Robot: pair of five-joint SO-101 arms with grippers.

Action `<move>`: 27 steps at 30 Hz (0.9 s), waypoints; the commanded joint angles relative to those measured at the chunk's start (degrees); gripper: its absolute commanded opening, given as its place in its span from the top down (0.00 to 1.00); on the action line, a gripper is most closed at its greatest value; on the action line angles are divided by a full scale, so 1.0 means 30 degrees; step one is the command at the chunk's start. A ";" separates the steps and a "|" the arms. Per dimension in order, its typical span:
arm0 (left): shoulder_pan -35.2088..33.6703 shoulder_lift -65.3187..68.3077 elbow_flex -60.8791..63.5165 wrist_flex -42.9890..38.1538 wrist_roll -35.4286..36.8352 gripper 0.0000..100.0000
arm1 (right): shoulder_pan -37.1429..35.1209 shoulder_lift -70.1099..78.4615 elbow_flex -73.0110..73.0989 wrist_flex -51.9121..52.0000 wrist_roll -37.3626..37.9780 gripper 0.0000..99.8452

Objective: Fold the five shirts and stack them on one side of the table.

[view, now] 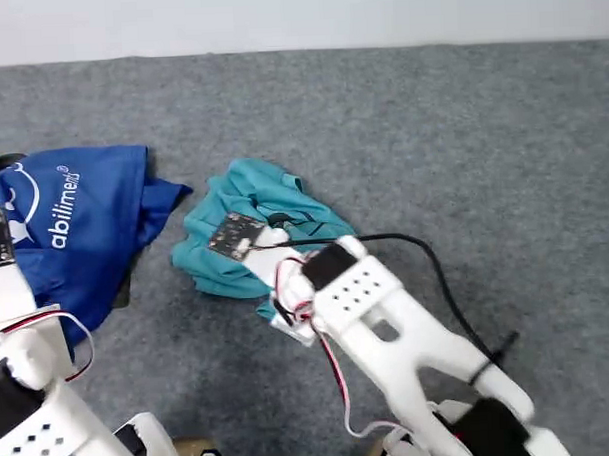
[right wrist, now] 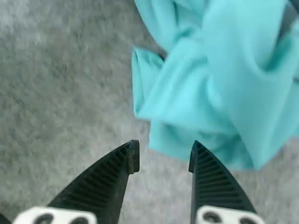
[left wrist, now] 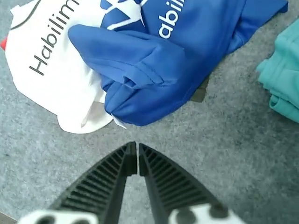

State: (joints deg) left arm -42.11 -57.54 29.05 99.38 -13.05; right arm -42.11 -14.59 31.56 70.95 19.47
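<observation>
**Step in hand.** We judge the task to be at an early stage. The teal shirt lies crumpled near the middle of the bench, not yet spread or folded. The right tool hangs over the carpet-like surface just beside the shirt's bunched edge, with its fingers apart and nothing between them. The left tool has its fingers together and holds nothing. It sits near the blue shirt, which lies loosely heaped and partly over a white shirt at one side of the bench.

**Next move.** We expect the right tool to take the teal edge. That calls for lowering it onto the nearest fold and closing on as few layers as possible, so that the cloth can be drawn flat. A grip on several layers would drag the whole bundle.

**Markings.** The blue shirt carries white lettering and a white emblem. The white shirt carries dark lettering. We do not transcribe either. We see dark print on the teal shirt.
</observation>
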 commanded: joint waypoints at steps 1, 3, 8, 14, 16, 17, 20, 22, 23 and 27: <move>-0.0059 -0.0234 -0.0044 0.0322 -0.0029 0.98 | -0.0454 0.1861 -0.2051 -0.0952 -0.0821 0.81; -0.0059 -0.0234 -0.0044 0.0322 -0.0029 0.98 | -0.0454 0.3179 -0.3018 -0.1216 -0.1700 0.81; -0.0059 -0.0234 -0.0044 0.0322 -0.0029 0.98 | -0.0308 0.6930 -0.4601 -0.1245 -0.2168 0.81; -0.0059 -0.0234 -0.0044 0.0322 -0.0029 0.98 | 0.0835 1.0711 -0.6066 -0.1011 -0.2022 0.86; -0.0059 -0.0234 -0.0044 0.0322 -0.0029 0.98 | 0.1304 1.0945 -0.6564 -0.0425 -0.0996 0.96; -0.0059 -0.0234 -0.0044 0.0322 -0.0029 0.98 | 0.1538 1.0886 -0.6769 -0.0044 -0.0410 1.00; -0.0029 -0.0234 -0.0044 0.0322 -0.0029 0.98 | 0.2388 1.0242 -0.7590 0.1919 0.0527 0.98; 0.0000 -0.0234 -0.0044 0.0322 -0.0029 0.98 | 0.3121 0.9568 -0.8117 0.3150 0.1143 0.99; 0.0000 -0.0234 -0.0044 0.0322 -0.0029 0.98 | 0.3502 0.9128 -0.8381 0.3824 0.1670 0.99; 0.0029 -0.0234 -0.0044 0.0322 -0.0029 0.98 | 0.5084 0.6960 -0.9084 0.6344 0.4308 0.99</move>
State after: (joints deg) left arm -42.20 -57.54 29.14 99.38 -13.05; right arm -30.51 13.27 7.82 84.84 27.47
